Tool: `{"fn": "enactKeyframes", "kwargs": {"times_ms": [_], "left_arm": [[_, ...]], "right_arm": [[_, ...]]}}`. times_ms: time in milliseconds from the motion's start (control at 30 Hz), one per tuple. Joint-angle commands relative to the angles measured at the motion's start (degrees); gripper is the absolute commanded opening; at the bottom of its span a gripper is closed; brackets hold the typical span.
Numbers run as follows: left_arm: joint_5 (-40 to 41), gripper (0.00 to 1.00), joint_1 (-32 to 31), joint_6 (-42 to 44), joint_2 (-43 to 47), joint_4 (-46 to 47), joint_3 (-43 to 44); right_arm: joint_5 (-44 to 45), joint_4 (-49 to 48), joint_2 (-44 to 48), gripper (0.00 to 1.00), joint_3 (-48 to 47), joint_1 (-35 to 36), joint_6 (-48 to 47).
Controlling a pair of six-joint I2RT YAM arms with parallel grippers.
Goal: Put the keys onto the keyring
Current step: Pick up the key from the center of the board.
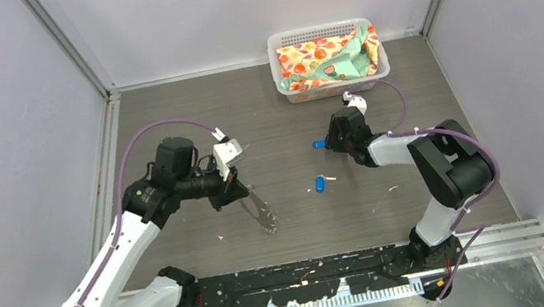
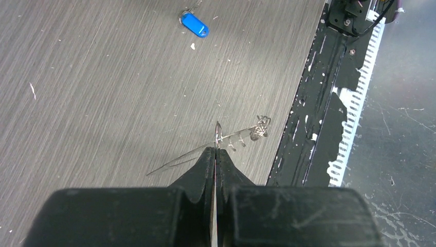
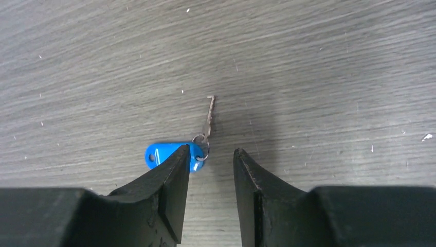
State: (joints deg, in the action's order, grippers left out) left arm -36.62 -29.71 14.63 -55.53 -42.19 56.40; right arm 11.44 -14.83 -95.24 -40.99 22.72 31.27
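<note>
L gripper clamped tight on keyring, holding it out, prob. so keys can thread on. R gripper, jaws apart, over one key, nothing grasped; other key on table nearby.

L hand pinched tight on thin wire keyring, wire running out both sides of tips. Blue key on bench well ahead.
</note>
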Motion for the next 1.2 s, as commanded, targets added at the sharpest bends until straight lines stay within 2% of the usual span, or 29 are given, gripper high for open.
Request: {"fn": "enactKeyframes", "kwargs": {"times_ms": [0,233,533,700,733,833,1000,1100,1167], "left_arm": [[-0.6,0.00,0.2,0.8,2.0,0.1,0.3],[-0.3,0.00,0.2,0.5,2.1,0.8,0.5],[0.5,0.00,0.2,-0.2,2.1,1.2,0.6],[0.6,0.00,0.2,-0.6,2.0,1.9,0.7],[0.6,0.00,0.2,-0.7,2.1,2.0,0.8],[0.8,0.00,0.2,-0.8,2.0,2.0,1.0],[0.7,0.00,0.2,-1.4,2.0,2.2,1.5],[0.5,0.00,0.2,-1.6,2.0,2.7,1.5],[0.7,0.00,0.2,-1.7,1.8,3.1,1.5]], "right_arm": [[1.7,-4.9,-1.6,0.40,-1.9,-0.9,2.0],[-0.8,-4.6,-4.3,0.30,-4.7,-1.1,2.2],[-4.2,-2.6,-1.6,0.02,-5.5,-1.2,0.8],[-10.3,-2.0,0.7,0.01,-6.2,-1.1,-2.0],[-15.2,-2.0,0.7,0.01,-6.6,-1.1,-2.7],[-21.6,-1.8,1.6,0.01,-7.0,-0.2,-4.5],[-26.7,2.9,8.4,0.01,-6.3,5.4,-16.8],[-22.7,12.4,15.8,0.01,-7.5,10.8,-27.8],[-15.6,20.5,20.2,0.01,-8.9,14.9,-35.4]]}}
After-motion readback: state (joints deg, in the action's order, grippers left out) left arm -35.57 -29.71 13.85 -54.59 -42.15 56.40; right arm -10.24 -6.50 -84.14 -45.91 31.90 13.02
